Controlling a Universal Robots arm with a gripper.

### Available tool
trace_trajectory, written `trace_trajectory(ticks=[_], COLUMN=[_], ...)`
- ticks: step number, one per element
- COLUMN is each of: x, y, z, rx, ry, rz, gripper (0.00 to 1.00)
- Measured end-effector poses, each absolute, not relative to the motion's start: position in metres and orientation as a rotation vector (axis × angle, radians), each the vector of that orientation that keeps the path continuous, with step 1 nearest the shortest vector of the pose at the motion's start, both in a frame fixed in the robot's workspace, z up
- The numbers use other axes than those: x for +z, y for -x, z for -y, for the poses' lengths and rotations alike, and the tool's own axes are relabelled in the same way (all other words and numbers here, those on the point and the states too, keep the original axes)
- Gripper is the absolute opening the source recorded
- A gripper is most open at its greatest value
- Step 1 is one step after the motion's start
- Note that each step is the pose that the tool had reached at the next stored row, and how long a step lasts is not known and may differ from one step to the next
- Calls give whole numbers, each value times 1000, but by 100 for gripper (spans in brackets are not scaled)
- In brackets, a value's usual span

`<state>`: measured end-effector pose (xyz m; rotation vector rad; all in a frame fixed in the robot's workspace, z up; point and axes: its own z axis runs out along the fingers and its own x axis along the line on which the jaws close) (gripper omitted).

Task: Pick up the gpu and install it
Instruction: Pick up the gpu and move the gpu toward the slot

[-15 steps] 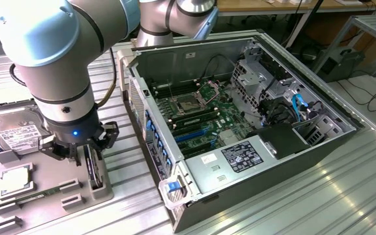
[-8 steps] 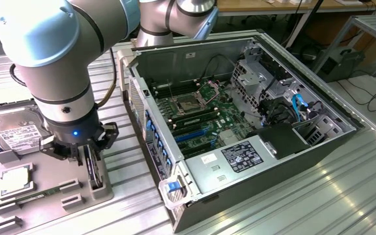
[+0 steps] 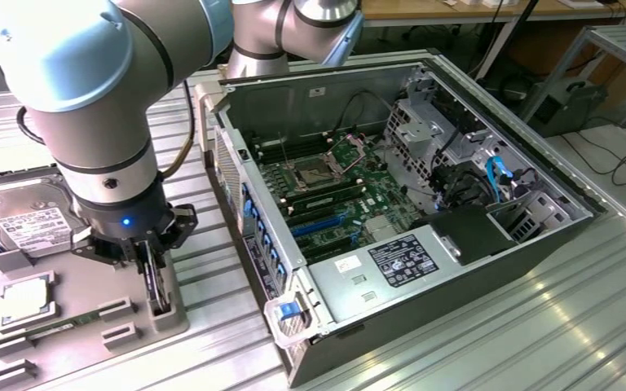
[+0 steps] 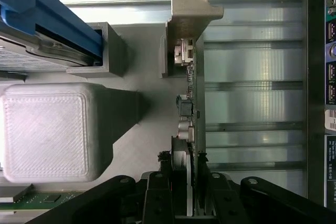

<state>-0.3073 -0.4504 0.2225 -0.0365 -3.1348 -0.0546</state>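
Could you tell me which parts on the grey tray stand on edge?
The gpu, upright right under the tool; the hard drive and memory stick, in their holders; only the processor lies face up.

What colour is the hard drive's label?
White with dark print, on the silver hard drive; the exterior view shows it best.

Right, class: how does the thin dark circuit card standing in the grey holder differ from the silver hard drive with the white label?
Pose: the thin dark circuit card stands on edge in a slot; the silver hard drive does too, label facing sideways. Shape: the card is a slim board; the drive a thicker metal box. State: the gripper straddles the card; the drive sits apart from it. Both rest on the grey tray.
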Motion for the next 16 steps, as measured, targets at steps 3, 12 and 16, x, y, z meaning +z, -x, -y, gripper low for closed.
trace_trajectory(ticks=[3, 12, 16], x=[222, 222, 222], y=[307, 307, 307], z=[450, 450, 450], rx=[-55, -55, -55], ry=[36, 36, 36], rz=[3135, 3135, 3135], gripper=[28, 28, 28])
